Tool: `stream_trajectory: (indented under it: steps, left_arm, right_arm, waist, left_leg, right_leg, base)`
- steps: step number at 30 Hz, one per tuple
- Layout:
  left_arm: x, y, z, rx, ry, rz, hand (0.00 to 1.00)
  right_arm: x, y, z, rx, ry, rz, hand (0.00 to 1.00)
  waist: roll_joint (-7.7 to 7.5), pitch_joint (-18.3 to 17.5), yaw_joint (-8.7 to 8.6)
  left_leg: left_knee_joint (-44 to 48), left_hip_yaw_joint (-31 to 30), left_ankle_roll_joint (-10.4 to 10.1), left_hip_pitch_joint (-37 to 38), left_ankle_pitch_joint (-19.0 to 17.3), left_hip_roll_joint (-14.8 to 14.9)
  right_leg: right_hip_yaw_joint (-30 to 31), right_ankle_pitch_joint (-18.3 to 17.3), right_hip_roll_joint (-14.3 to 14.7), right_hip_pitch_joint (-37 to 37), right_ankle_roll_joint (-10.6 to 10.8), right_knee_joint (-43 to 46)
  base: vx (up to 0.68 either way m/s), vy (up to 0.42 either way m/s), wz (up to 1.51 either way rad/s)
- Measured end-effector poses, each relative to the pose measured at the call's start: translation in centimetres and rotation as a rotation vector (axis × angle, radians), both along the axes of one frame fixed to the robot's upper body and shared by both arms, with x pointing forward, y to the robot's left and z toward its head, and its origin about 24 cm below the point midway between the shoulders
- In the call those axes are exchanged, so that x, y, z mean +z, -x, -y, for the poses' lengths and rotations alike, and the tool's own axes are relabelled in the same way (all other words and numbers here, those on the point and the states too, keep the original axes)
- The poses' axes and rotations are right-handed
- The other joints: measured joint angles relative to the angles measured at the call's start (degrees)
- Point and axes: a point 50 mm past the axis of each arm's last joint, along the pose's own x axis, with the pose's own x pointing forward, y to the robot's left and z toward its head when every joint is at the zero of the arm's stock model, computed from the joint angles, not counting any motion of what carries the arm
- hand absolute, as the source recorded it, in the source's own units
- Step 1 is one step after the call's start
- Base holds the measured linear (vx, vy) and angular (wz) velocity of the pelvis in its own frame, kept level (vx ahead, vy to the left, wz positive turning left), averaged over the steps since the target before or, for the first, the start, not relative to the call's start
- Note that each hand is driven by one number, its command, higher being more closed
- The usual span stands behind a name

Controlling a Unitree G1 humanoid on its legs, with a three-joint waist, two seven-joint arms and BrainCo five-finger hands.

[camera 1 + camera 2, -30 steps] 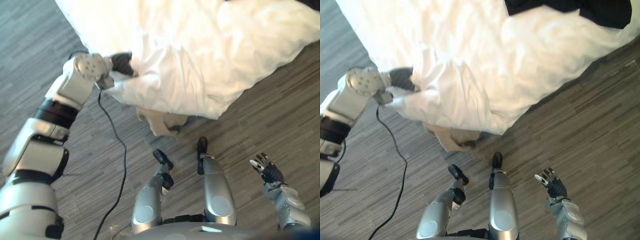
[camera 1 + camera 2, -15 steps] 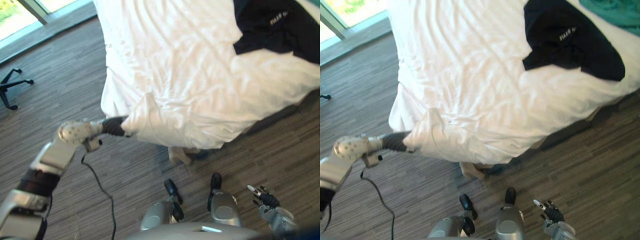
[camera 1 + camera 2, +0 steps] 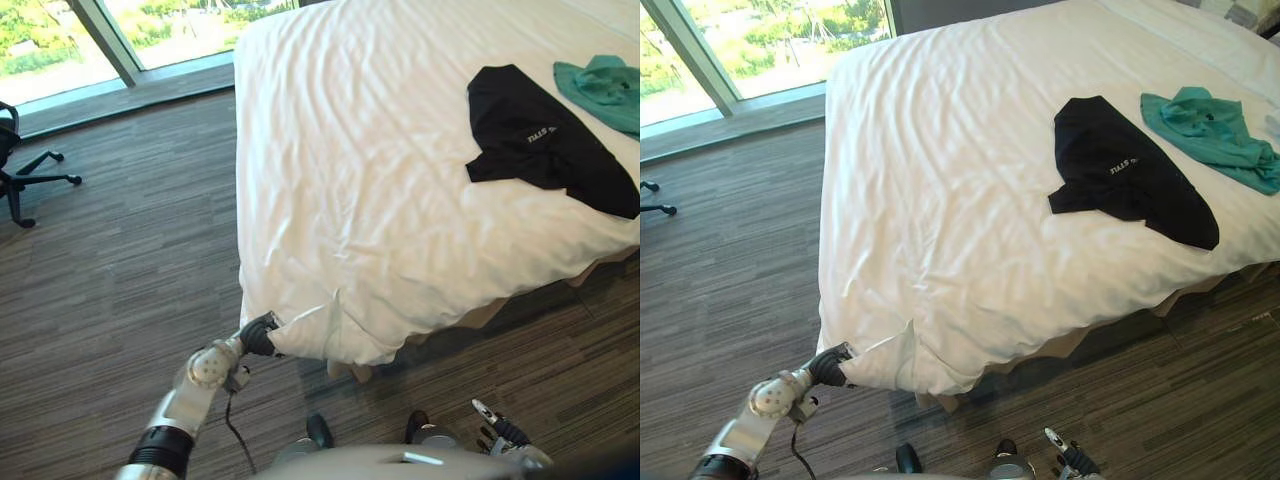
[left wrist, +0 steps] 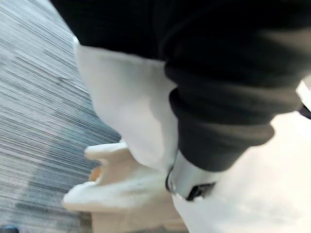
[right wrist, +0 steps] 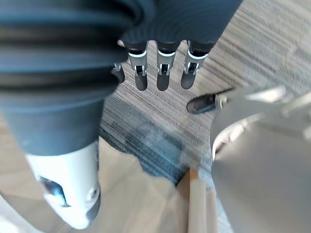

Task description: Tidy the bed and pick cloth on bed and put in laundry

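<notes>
A white duvet [image 3: 380, 200] covers the bed. On it lie a black shirt [image 3: 1120, 170] and, further right, a teal cloth [image 3: 1205, 130]. My left hand [image 3: 260, 335] is at the duvet's near corner, which hangs over the foot of the bed. Its dark cover [image 4: 223, 97] presses against the white fabric [image 4: 131, 107], and the fingers are buried in the fold. Low by my right side, my right hand [image 3: 500, 432] hangs over the floor, fingers [image 5: 163, 77] straight and empty.
A beige bed base [image 3: 350, 370] shows under the duvet corner. An office chair [image 3: 15, 150] stands at the far left by a floor-length window [image 3: 150, 30]. Grey striped carpet [image 3: 130, 260] runs along the bed's left side and foot.
The camera has swung up, so more of the bed now shows. My left arm has stretched out with its hand still at the duvet corner. The right hand stays low.
</notes>
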Motion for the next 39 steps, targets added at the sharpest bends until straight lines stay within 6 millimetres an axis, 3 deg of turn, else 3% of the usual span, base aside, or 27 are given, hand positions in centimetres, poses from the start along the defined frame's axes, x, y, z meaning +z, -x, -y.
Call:
stream_trajectory:
  steps: [6,9,11,13,18,23,24,25,27,31,33,35,38,39]
  left_arm:
    - [-3.3,2.5,-0.9,0.163,-0.102,-0.088,0.00]
    - [-5.0,4.9,-1.3,0.255,-0.130,-0.179,0.00]
    - [-6.3,7.4,-2.0,0.396,-0.152,-0.277,0.00]
    - [-6.8,9.3,-3.0,0.531,-0.169,-0.324,0.00]
    - [-7.0,13.6,-5.7,0.907,-0.190,-0.374,0.00]
    - [-7.5,15.8,-5.0,1.084,-0.112,-0.395,0.00]
    - [-7.6,15.6,-4.5,1.104,-0.073,-0.378,0.00]
    - [-7.7,15.4,-4.2,1.126,-0.035,-0.359,0.00]
    - [-7.7,15.2,-3.8,1.165,0.032,-0.329,0.00]
    - [-7.7,14.4,-3.0,1.179,0.169,-0.304,0.00]
    - [-7.8,14.1,-2.3,1.164,0.221,-0.306,0.00]
    - [-7.9,13.7,-1.5,1.124,0.260,-0.303,0.00]
    - [-8.0,13.5,-0.7,1.087,0.280,-0.307,0.00]
    - [-8.1,13.5,-0.5,1.082,0.284,-0.310,0.00]
  right_arm:
    - [-0.4,0.3,-1.0,-0.099,-0.024,-0.028,0.00]
    - [-0.4,0.1,-1.0,-0.164,-0.029,-0.028,0.00]
    - [-0.4,0.4,-0.7,-0.229,-0.023,-0.037,0.00]
    - [-0.3,0.4,-0.5,-0.250,-0.006,-0.040,0.00]
    - [-0.1,0.5,0.3,-0.330,0.040,-0.023,0.00]
    - [0.8,-0.1,1.8,-0.402,0.138,0.034,0.00]
    - [1.4,-0.7,2.6,-0.420,0.184,0.078,0.00]
    - [2.0,-1.5,3.2,-0.425,0.222,0.118,1.00]
    - [3.6,-3.3,4.4,-0.401,0.308,0.208,1.00]
    - [8.2,-10.5,7.0,-0.181,0.507,0.389,1.00]
    - [10.6,-13.9,7.1,-0.049,0.588,0.494,1.00]
    - [14.1,-18.1,5.5,0.149,0.668,0.674,1.00]
    - [18.1,-21.9,1.9,0.385,0.678,0.901,1.00]
    - [18.8,-22.4,1.4,0.426,0.676,0.934,1.00]
  waist:
    - [-0.66,-1.41,0.27]
    - [-0.68,-1.44,0.68]
    - [-0.68,-1.44,1.97]
    - [-0.60,-1.64,2.18]
    - [-0.72,-2.22,4.88]
    - [-1.12,-3.05,5.83]
    - [-1.14,-3.15,6.20]
    - [-1.31,-3.27,6.33]
    - [-1.81,-3.74,6.39]
    - [-3.20,-4.07,6.60]
    - [-3.69,-3.92,7.28]
    - [-4.06,-3.86,8.22]
    - [-4.26,-3.56,8.59]
    - [-4.20,-3.51,8.95]
  left_leg:
    - [-0.03,1.43,-0.47,2.91,-0.31,0.57]
    - [-0.03,1.69,-0.48,3.10,-0.30,0.83]
    - [-0.05,1.81,-0.53,3.89,-0.34,0.89]
    - [-0.06,1.80,-0.64,3.86,-0.63,0.95]
    - [-0.08,1.67,-0.25,3.77,-1.40,0.67]
    - [-0.08,1.52,0.59,3.76,-1.96,-0.37]
    - [-0.08,1.45,0.86,3.72,-2.13,-0.70]
    - [-0.08,1.29,1.00,3.65,-2.23,-0.94]
    - [-0.07,0.45,1.09,3.38,-2.32,-1.44]
    - [-0.02,-1.42,1.85,2.71,-2.11,-2.59]
    - [0.22,-1.56,1.94,2.59,-2.04,-3.02]
    - [0.35,-2.06,2.15,2.43,-1.87,-3.28]
    - [0.36,-3.27,2.12,2.61,-1.85,-3.11]
    - [0.36,-3.40,2.11,2.62,-1.84,-3.08]
  right_leg:
    - [0.00,-0.31,-0.09,2.67,0.17,-0.38]
    - [-0.24,-0.31,0.03,3.00,0.17,-0.38]
    - [-0.40,-0.32,0.02,3.96,0.18,-0.38]
    - [-1.01,-0.35,0.03,4.22,0.22,-0.38]
    - [-1.55,-0.77,-0.35,4.14,0.80,-0.19]
    - [-1.93,-1.02,-1.55,4.11,1.12,0.14]
    - [-2.03,-1.02,-1.87,4.12,1.22,0.14]
    - [-2.25,-1.05,-2.10,4.14,1.34,0.19]
    - [-2.79,-1.22,-2.60,4.14,1.67,0.40]
    - [-3.09,-0.80,-3.46,3.65,2.19,1.02]
    - [-3.08,-0.78,-3.59,3.70,2.20,1.02]
    - [-3.17,-0.76,-3.71,3.96,2.18,1.01]
    - [-3.33,-0.75,-3.47,4.30,2.16,0.99]
    - [-3.35,-0.75,-3.45,4.34,2.16,0.99]
  base:
    - [0.03,-0.021,-0.06]
    - [-0.02,-0.014,0.03]
    - [-0.06,-0.014,0.05]
    - [-0.07,-0.001,0.13]
    - [-0.09,0.016,0.06]
    - [-0.01,0.047,0.04]
    - [0.03,0.057,0.04]
    - [0.05,0.062,0.10]
    - [0.07,0.047,0.15]
    - [0.11,0.031,0.16]
    - [0.13,0.010,0.05]
    - [0.10,-0.005,0.09]
    - [0.04,-0.039,0.16]
    - [0.02,-0.039,0.13]
